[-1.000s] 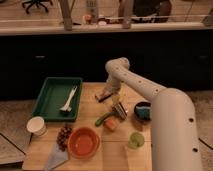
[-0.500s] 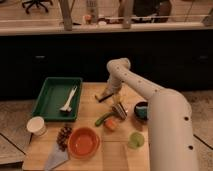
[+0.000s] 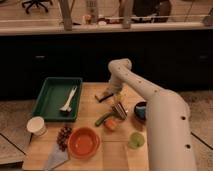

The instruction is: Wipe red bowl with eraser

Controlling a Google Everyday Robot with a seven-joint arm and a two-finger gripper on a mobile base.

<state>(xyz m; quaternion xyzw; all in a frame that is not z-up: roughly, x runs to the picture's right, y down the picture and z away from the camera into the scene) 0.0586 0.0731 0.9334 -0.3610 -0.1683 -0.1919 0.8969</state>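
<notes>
The red bowl [image 3: 83,142] sits near the table's front edge, left of centre, round and shallow. The eraser [image 3: 106,95], tan on top with a dark underside, lies on the wooden table toward the back, left of the arm. My gripper [image 3: 119,110] hangs from the white arm over the back part of the table, right of the eraser and up and right of the bowl. It is behind a green cucumber-like piece [image 3: 104,118] and an orange piece [image 3: 111,124].
A green tray [image 3: 47,102] holding a white utensil [image 3: 69,100] is at the left. A white cup [image 3: 36,125], grapes [image 3: 63,136], a grey cloth [image 3: 56,158], a green cup [image 3: 136,140] and a dark bowl with blue contents [image 3: 140,110] stand around.
The arm has shifted only slightly; the gripper stays over the table's back part. The bowl and eraser have not moved.
</notes>
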